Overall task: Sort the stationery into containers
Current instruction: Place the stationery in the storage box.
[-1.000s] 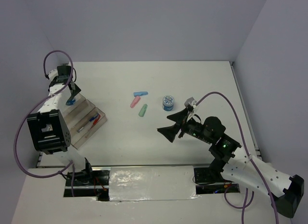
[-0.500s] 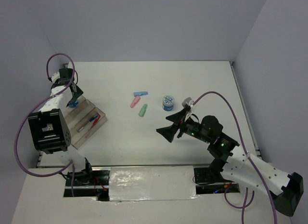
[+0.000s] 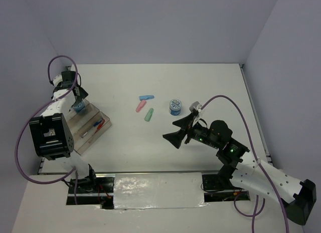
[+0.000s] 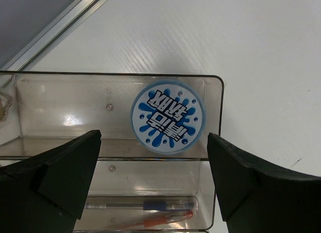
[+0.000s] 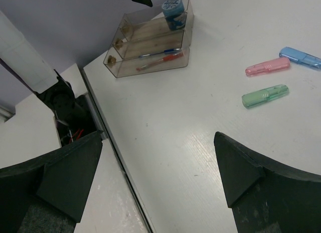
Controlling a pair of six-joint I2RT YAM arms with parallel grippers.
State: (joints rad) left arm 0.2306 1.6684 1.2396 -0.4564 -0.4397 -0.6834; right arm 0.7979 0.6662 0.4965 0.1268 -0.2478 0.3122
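The clear divided tray stands at the far left. One blue-white jar stands in its far compartment, and shows in the left wrist view. A blue and a red pen lie in a nearer compartment. My left gripper hangs open just above the jar, not touching it. The second jar sits mid-table. The blue, pink and green capsules lie left of it. My right gripper is open and empty, above bare table.
The right wrist view shows the tray, the pink, blue and green capsules, and the table's metal front edge. Walls close the table at the back and both sides.
My left gripper has shifted slightly over the tray and the jar now stands free in the far compartment. The right arm stayed nearly still.
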